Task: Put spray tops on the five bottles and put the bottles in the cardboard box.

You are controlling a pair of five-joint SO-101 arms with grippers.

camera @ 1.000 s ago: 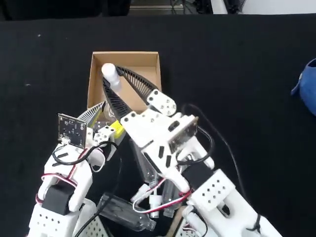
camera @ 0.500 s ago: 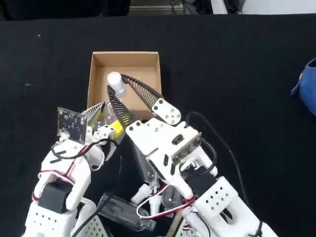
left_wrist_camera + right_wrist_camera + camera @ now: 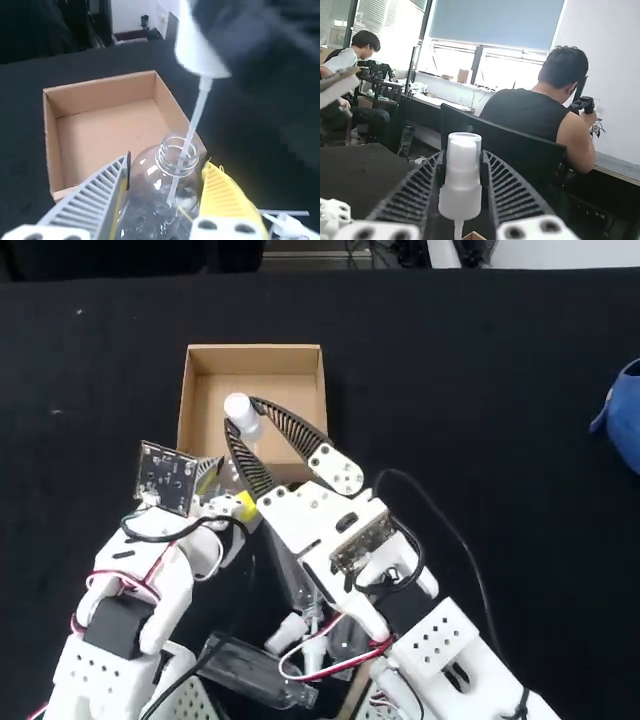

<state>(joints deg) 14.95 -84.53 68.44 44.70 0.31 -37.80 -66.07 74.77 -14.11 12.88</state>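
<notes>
Our left gripper (image 3: 165, 176) clamps the bottle (image 3: 150, 202) at lower centre, right gripper (image 3: 462, 156) pinches the spray top (image 3: 461, 192). Tube's (image 3: 193, 122) in the neck, so we'd drop straight, then twist.

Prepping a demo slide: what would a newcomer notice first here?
The white spray top in the right pincer, its tube dipping into the neck of the clear bottle that the left pincer grips. Beyond it sits the open cardboard box.
</notes>
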